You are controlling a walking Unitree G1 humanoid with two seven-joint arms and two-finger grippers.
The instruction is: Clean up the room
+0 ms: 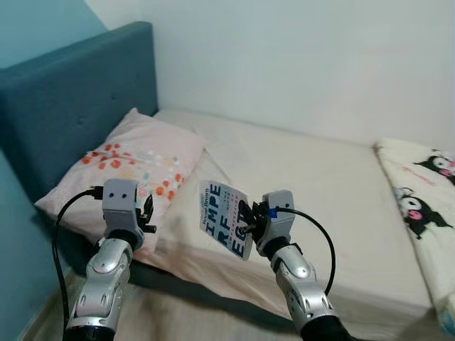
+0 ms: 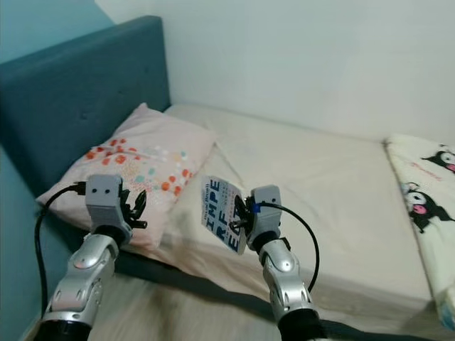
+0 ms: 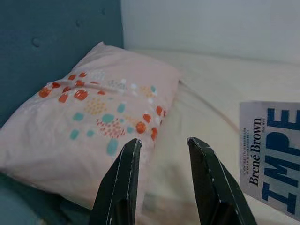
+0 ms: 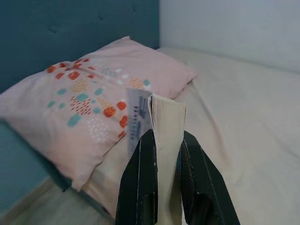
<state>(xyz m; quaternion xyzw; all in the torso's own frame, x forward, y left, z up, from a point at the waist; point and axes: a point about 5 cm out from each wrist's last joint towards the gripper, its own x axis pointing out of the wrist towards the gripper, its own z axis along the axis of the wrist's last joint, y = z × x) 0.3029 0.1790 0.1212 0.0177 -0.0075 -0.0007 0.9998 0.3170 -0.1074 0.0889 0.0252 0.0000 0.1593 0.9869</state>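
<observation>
- nearest the camera, two silver arms reach forward over the near edge of the bed (image 1: 298, 177), with a strip of pale wooden floor (image 1: 178, 312) below them.
- the right pincer (image 4: 164, 140) is clamped on a book (image 1: 226, 219); in the right wrist view the two black fingers (image 4: 140, 187) press against either side of its pale page block.
- the book is held upright and in the air, just above the near edge of the mattress, between the two arms. its white cover faces the robot's left and carries big blue letters, and the author's name brené brown can be read in the left wrist view.
- the left pincer (image 3: 161, 154) has its fingers apart and holds nothing; it hovers in front of the near corner of the pillow (image 1: 135, 177), beside the book and not touching it.
- the pillow is pale pink with orange, teal and white dots. it lies at the left end of the bed, resting against the headboard.
- the mattress is covered in a cream sheet, rumpled a little beside the pillow.
- at the right end of the bed lies a cream blanket (image 1: 419, 192) printed with black cartoon figures.
- behind the pillow stands the teal padded headboard (image 1: 71, 106), with a lighter teal wall (image 1: 43, 28) on the left.
- a plain white wall (image 1: 306, 64) runs along the far side of the bed.
</observation>
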